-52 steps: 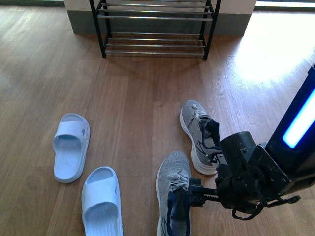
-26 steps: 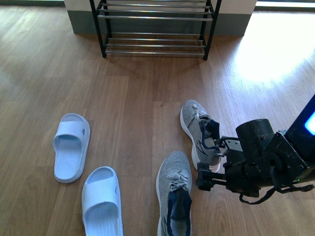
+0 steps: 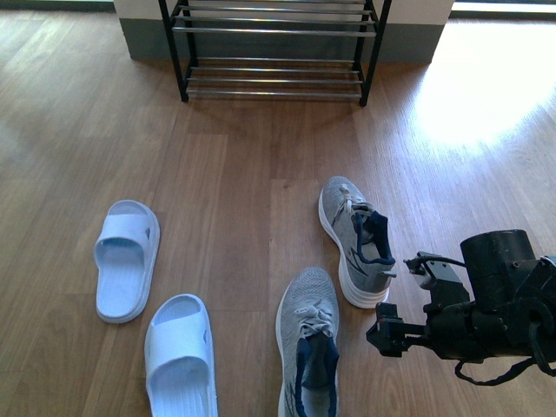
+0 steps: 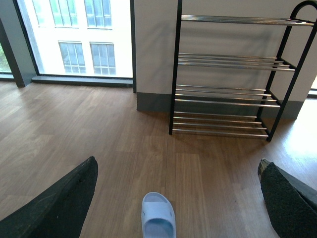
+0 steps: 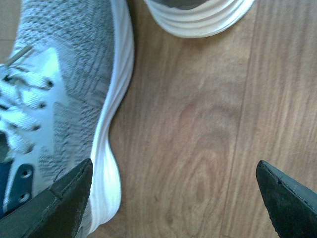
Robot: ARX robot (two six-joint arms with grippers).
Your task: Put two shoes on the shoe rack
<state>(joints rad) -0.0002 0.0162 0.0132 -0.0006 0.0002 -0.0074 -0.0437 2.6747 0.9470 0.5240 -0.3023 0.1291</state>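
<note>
Two grey knit sneakers lie on the wood floor, one nearer (image 3: 308, 352) and one further off (image 3: 354, 239). Two pale blue slides (image 3: 126, 259) (image 3: 180, 354) lie to their left. The shoe rack (image 3: 274, 52) stands empty at the far wall. My right gripper (image 3: 387, 334) hangs open low over the floor just right of the nearer sneaker. In the right wrist view the gripper (image 5: 173, 168) spans bare floor, one finger (image 5: 64, 203) beside the sneaker's (image 5: 59, 89) white sole. My left gripper (image 4: 178, 166) is open, high above a slide (image 4: 158, 215), facing the rack (image 4: 225, 74).
A grey skirting and white wall (image 3: 148, 35) run behind the rack. A bright sun patch (image 3: 486, 87) lies on the floor at the right. Large windows (image 4: 74, 34) show left of the rack in the left wrist view.
My right arm has swung right, from over the nearer sneaker's opening to the floor beside it. The shoes have not moved.
</note>
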